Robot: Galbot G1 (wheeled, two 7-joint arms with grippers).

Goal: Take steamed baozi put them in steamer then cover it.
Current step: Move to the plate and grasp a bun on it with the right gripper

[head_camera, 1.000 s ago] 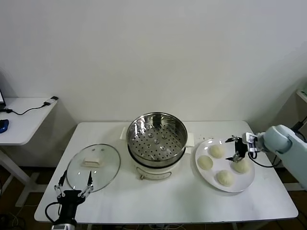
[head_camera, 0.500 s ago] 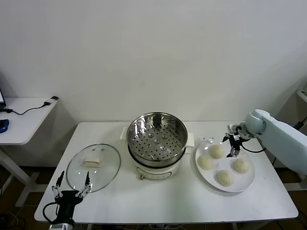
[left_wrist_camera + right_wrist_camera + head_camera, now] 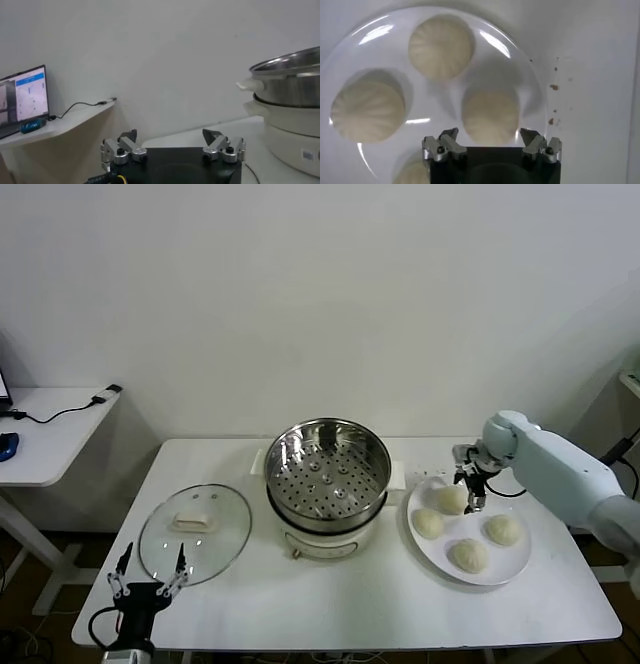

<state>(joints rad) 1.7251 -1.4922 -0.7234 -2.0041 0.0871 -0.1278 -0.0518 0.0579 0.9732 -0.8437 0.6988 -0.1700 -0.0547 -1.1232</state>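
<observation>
Four cream-white baozi lie on a white plate (image 3: 521, 561) right of the steamer (image 3: 325, 480), a steel pot with an empty perforated tray on a white base. My right gripper (image 3: 470, 487) is open and hovers over the back baozi (image 3: 448, 499). In the right wrist view that baozi (image 3: 491, 116) sits just ahead of the open gripper (image 3: 490, 138), between the fingers' line and apart from them. Two more baozi (image 3: 440, 47) (image 3: 367, 111) lie farther on. The glass cover (image 3: 195, 530) with its cream handle lies flat left of the steamer. My left gripper (image 3: 148, 576) is open and empty near the front left edge.
A side table (image 3: 45, 434) with cables stands to the far left; a laptop (image 3: 22, 100) shows on it in the left wrist view. The steamer's wall (image 3: 287, 95) fills that view's side. Small crumbs (image 3: 553, 87) lie on the table beside the plate.
My right gripper has moved from the plate's right-hand baozi across the plate to above the back baozi. The left gripper drew back slightly toward the front edge.
</observation>
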